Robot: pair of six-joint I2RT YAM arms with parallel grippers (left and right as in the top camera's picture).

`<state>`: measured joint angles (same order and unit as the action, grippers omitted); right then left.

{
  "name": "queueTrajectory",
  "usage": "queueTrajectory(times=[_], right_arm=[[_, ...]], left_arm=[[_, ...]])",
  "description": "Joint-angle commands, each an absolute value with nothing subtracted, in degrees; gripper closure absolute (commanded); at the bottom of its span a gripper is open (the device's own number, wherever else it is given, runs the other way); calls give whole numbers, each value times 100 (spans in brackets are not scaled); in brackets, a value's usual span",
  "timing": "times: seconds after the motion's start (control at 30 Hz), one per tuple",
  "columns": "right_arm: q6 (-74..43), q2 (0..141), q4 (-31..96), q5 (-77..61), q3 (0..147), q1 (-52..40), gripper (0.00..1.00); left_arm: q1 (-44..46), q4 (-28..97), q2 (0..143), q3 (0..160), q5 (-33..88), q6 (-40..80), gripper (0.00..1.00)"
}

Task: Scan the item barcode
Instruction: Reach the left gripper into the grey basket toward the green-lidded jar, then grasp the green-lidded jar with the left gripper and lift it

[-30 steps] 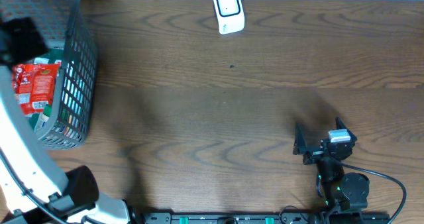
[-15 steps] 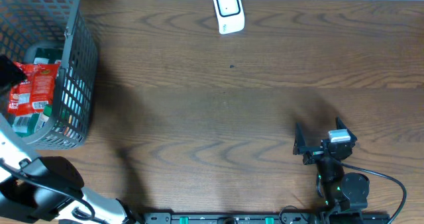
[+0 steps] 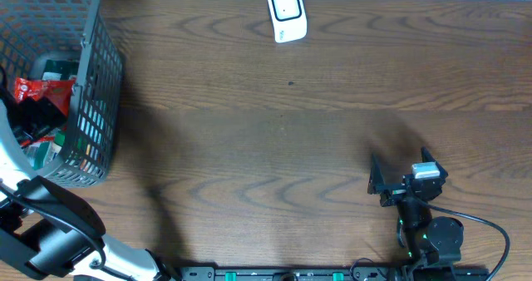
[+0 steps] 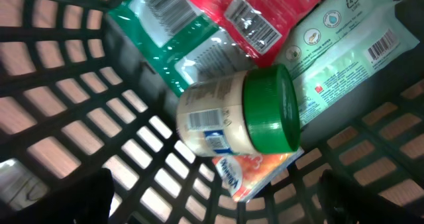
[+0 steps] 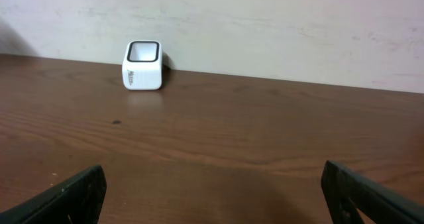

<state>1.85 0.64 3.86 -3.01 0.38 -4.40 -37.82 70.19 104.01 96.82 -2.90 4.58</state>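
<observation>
Two pincers are fitted. Report the left side first.

Reply: The grey mesh basket [image 3: 96,106] stands at the left edge of the surface [image 3: 274,148]. The left pincer [image 4: 218,207] hangs inside it with its jaws spread wide and nothing between them. Only the dark fingertips [image 4: 96,197] show, at the lower corners of the wrist view.

Query: Location of the item?

Reply: The red packet [image 4: 265,8] lies in the basket with a barcode label facing up (the bars are clearly visible). A green packet [image 4: 162,22] borders it on the left and a pale wipes pack [image 4: 344,38] on the right. Both carry barcodes. Just below them a jar [image 4: 212,114] lies on its side, its green lid [image 4: 268,111] toward the right. It rests partly on an orange-and-blue packet [image 4: 255,177].

Query: Continue rightward.

Reply: The white scanner [image 3: 288,13] stands at the far edge of the surface, near the middle and well apart from the basket. The right pincer [image 3: 401,175] sits near the front edge on the right, jaws fully spread and empty. Its wrist view shows the scanner left of centre.
</observation>
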Motion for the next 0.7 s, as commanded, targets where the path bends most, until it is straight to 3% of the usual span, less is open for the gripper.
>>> queueTrajectory(times=[0.0,0.67], right_arm=[[89,38,408,-307,32,-443,1],[89,38,408,-307,32,-443,1]], left_arm=[[-3798,6904,10420,9476,-150,591,2],[-3798,6077,10420,8746,-366,2628,2]])
